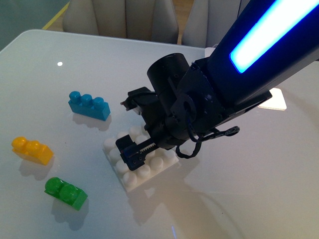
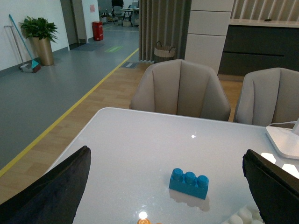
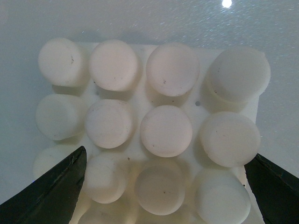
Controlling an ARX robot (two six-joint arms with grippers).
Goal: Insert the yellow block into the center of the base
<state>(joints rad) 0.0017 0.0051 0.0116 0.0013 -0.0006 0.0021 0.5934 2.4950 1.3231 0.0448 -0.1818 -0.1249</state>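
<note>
Readable text, numbers, brands: none that I can make out. Two candidates, both too small and blurred for me to read: pale notice (image 2: 92,8) on the far wall; green floor marking (image 2: 112,48) in the corridor.

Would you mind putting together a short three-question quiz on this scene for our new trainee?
1. True or false: the yellow block already sits on the base.
2. The right gripper above the base is: A open and empty; B shut on a brick; C out of view.
3. How many studs top the blue brick?
Key: 1 false; 2 A; 3 three.
</note>
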